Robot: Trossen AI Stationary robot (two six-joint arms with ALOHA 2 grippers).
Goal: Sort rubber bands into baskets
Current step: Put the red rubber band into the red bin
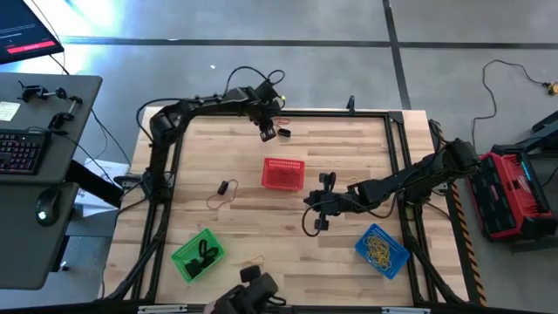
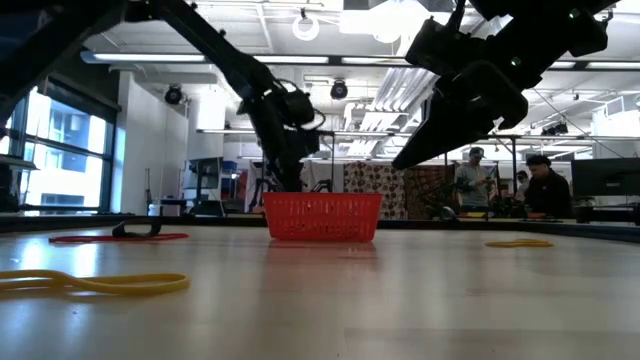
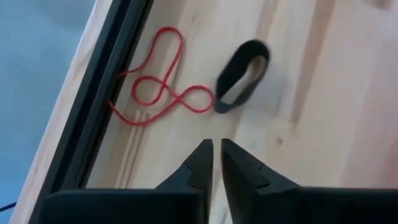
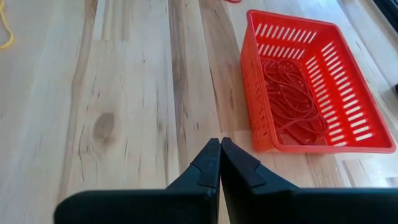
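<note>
The left gripper (image 3: 216, 163) hangs near the table's far edge with its tips almost together and nothing between them, just short of a red band (image 3: 163, 93) and a black band (image 3: 242, 78) lying flat — touching each other. Both look light and floppy, so pinch one strand where it stands clear. The right gripper (image 4: 219, 163) — pressed shut, empty — waits beside the red basket (image 4: 311, 87).

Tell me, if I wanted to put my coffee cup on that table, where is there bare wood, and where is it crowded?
Bare wood lies between the green basket and the blue basket, and at the far right corner behind the right gripper. It is crowded around the red basket, flanked by the left gripper, a black band and a red band.
</note>
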